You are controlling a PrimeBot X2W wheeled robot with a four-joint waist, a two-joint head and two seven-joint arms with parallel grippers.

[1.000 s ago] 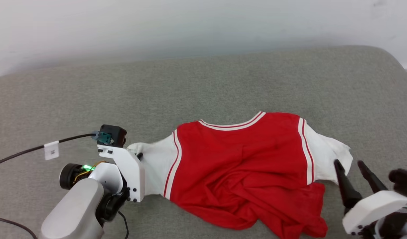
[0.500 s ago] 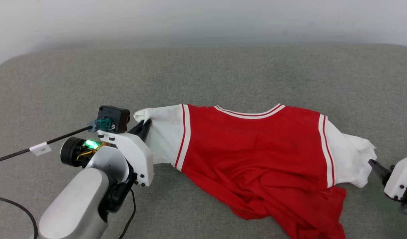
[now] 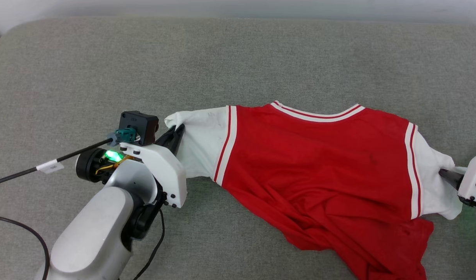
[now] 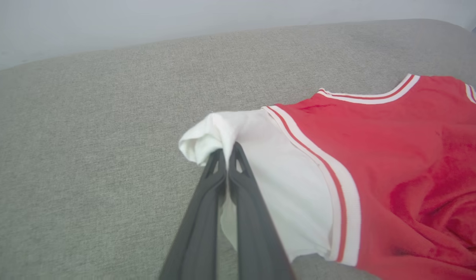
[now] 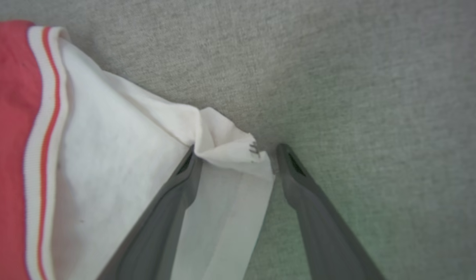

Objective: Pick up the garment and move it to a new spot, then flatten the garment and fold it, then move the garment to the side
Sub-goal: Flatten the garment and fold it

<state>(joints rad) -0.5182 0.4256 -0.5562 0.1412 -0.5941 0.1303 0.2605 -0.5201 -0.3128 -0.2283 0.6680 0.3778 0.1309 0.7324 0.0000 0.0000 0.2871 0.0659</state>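
- Garment (image 3: 319,163): a red jersey with white short sleeves and red-and-white striped trim at the neckline and armholes. It lies stretched sideways across a grey padded surface (image 3: 238,62).
- The neckline faces away from the robot. The upper part of the garment is fairly smooth, while the lower part is rumpled into folds and trails off toward the bottom right edge of the head view.
- The left claw (image 3: 177,130) has its two dark fingers pressed together. They are clamped on the bunched outer edge of the left sleeve (image 3: 199,144).
- In the left wrist view the left claw (image 4: 227,149) pinches a small roll of white cloth at the fingertips. The rest of that sleeve hangs to the right of the fingers and runs into the red body.
- The right claw (image 3: 449,177) is at the far right edge of the head view, against the end of the right sleeve (image 3: 436,186).
- In the right wrist view the right claw (image 5: 238,153) has its fingers spread apart. They straddle the folded tip of the white sleeve, with cloth between them. One finger lies on the sleeve and the other on the grey surface just beside its edge. It is not closed on the cloth.
- A black cable (image 3: 24,175) with a white tag runs from the left wrist, where a green light (image 3: 112,155) glows.
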